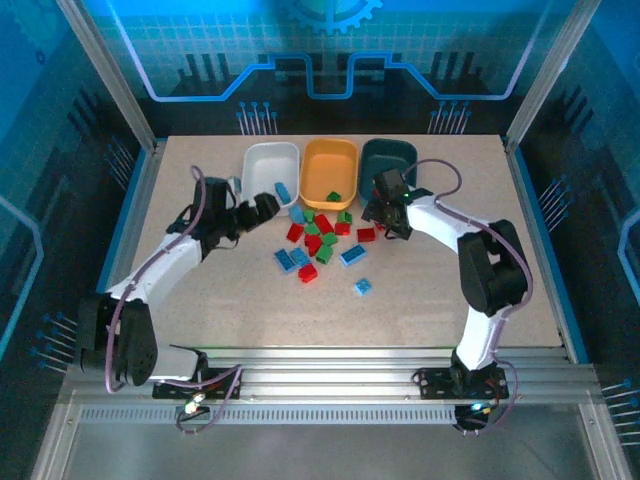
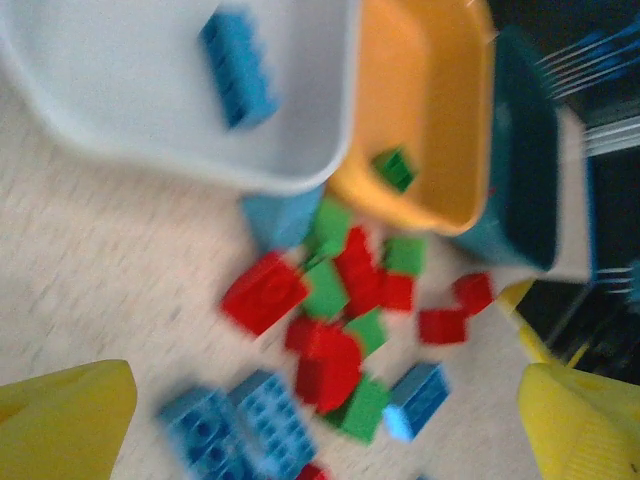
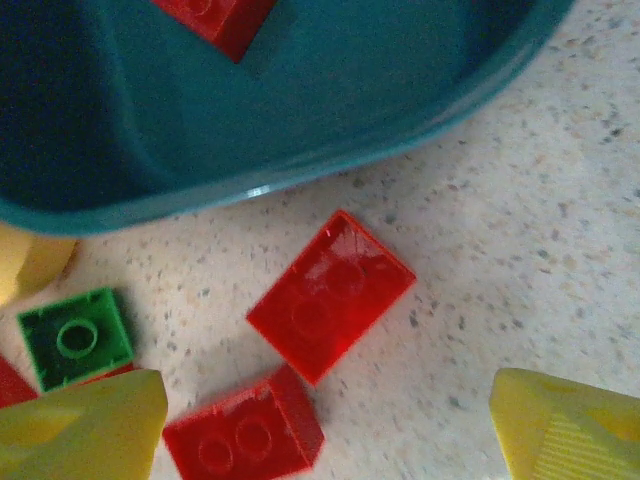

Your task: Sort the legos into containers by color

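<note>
You've barely started: 1 blue brick (image 1: 283,191) lies in the white tray (image 1: 262,160), 1 green brick (image 1: 333,196) in the orange tray (image 1: 328,158), 1 red brick (image 3: 215,20) in the teal tray (image 1: 390,157). The rest sit in a crowded pile (image 1: 318,240) on the table (image 1: 450,290) just before the trays. The left gripper (image 1: 266,206) and right gripper (image 1: 383,212) both have fingers apart, holding nothing.
</note>
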Robot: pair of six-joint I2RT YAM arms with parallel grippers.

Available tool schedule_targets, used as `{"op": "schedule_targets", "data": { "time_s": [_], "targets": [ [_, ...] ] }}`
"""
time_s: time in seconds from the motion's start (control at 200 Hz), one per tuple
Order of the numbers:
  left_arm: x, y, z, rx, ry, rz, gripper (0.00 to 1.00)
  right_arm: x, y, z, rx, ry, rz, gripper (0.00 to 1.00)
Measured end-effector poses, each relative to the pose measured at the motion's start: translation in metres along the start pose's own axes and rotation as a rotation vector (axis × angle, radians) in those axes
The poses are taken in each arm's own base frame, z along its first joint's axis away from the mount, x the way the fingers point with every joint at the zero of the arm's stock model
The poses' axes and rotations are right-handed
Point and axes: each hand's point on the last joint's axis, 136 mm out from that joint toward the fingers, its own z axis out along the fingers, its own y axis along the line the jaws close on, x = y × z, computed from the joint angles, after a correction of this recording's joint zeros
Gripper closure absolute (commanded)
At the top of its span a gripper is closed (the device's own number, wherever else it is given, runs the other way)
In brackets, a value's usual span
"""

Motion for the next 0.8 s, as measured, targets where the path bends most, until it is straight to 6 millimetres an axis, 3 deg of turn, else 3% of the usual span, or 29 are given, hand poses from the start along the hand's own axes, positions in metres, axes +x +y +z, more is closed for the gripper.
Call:
{"op": "schedule_targets", "data": {
  "time_s": [0.125,0.375,0.8],
  "targets": [
    [0.019,0.013,-0.002,-0.015,0.034,-0.022,0.01,0.002,-0.002,0.017,0.042,0.013,0.025,0.15],
    [0.012,-0.004,-0.013,0.049,-0.001,-0.004,0.01,0.003,-0.009,0.029,0.118,0.025,0.055,0.2],
    [0.012,-0.006,-0.013,0.062,-0.004,-0.01,0.01,0.014,-0.03,0.039,0.191,0.032,0.034,0.55]
  ]
}}
